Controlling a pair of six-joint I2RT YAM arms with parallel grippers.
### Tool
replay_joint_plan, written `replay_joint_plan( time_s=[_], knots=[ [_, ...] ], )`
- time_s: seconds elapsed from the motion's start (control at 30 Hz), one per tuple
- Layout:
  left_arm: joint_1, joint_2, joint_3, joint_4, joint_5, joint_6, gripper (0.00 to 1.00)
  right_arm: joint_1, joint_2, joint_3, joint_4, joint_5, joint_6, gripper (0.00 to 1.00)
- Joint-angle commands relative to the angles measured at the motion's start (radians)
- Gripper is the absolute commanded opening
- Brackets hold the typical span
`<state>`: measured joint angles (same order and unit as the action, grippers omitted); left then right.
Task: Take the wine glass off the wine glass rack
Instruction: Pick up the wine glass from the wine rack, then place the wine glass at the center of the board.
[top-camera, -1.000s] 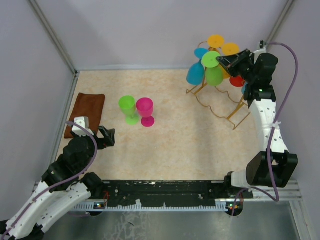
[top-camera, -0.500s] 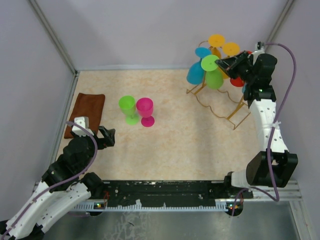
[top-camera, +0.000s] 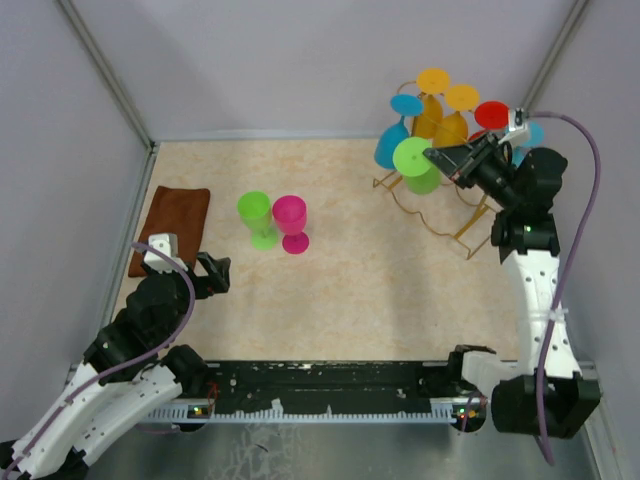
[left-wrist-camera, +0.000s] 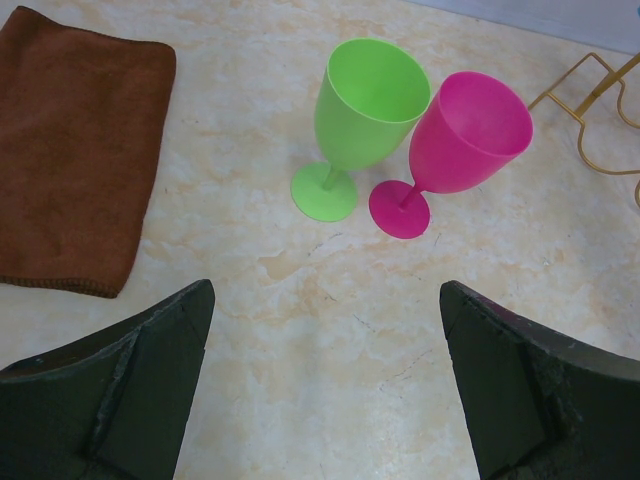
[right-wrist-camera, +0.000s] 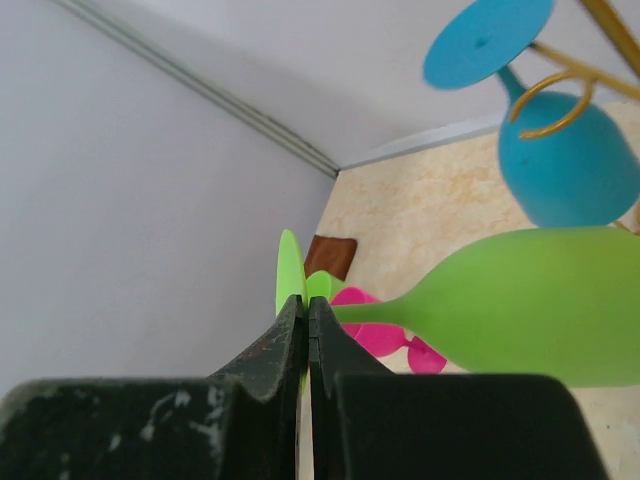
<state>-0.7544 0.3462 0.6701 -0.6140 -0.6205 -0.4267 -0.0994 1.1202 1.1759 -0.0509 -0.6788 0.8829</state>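
Since a second ago the right arm (top-camera: 530, 270) has pulled back over the worktop (top-camera: 350, 290) from the wine glass rack (top-camera: 478, 232), bringing the lime wine glass (right-wrist-camera: 530, 310) with it. The glass now hangs at the rack's front rail, just beside a blue glass (right-wrist-camera: 565, 165). Whether it is fully clear of the wire I cannot tell. The right pincer (right-wrist-camera: 306, 312) is clenched on the rim of the foot. From that pincer the glass's long axis runs crosswise to the fingers, bowl to one side, mouth pointing down and slightly tilted. The left pincer (left-wrist-camera: 325, 290) stands released, well apart, so the right arm is nearer.
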Motion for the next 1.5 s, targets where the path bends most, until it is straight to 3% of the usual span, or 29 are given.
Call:
replay_joint_plan(
  time_s=[0.0,0.33,0.47,0.63,0.73,0.87,1.0,1.1,1.17,1.33,1.47],
  knots=[
    [0.003,0.004,-0.006,-0.001,-0.009,-0.004,0.99,0.009,-0.154,-0.112,0.177,-0.157,-0.005,0.00],
    [0.003,0.005,-0.007,0.022,0.013,0.014,0.99,0.199,-0.503,-0.499,0.316,-0.179,-0.036,0.00],
    [0.003,-0.005,-0.010,0.088,0.105,0.070,0.99,0.232,-0.606,-0.691,0.498,-0.204,-0.007,0.00],
    [0.003,-0.010,0.052,0.189,0.386,0.003,0.99,0.235,-0.626,-0.691,0.365,-0.288,-0.139,0.00],
    [0.003,-0.002,0.026,0.339,0.575,-0.054,0.99,0.255,-0.623,-0.723,0.440,-0.323,-0.121,0.00],
    [0.003,0.047,-0.018,0.520,0.775,-0.157,0.97,0.385,-0.616,-0.763,0.555,-0.321,-0.117,0.00],
    [0.003,0.145,-0.049,0.666,0.941,-0.224,0.93,0.555,-0.609,-0.741,0.423,-0.207,-0.299,0.00],
    [0.001,0.215,-0.051,0.715,1.019,-0.257,0.88,0.612,-0.583,-0.726,0.351,-0.119,-0.374,0.00],
    [-0.011,0.239,-0.075,0.761,1.049,-0.273,0.85,0.615,-0.552,-0.734,0.380,-0.113,-0.338,0.00],
    [-0.071,0.257,-0.128,0.827,1.031,-0.289,0.81,0.634,-0.465,-0.742,0.468,-0.122,-0.260,0.00],
    [-0.091,0.299,-0.102,0.784,1.023,-0.252,0.80,0.665,-0.421,-0.704,0.456,-0.110,-0.272,0.00]
  ],
)
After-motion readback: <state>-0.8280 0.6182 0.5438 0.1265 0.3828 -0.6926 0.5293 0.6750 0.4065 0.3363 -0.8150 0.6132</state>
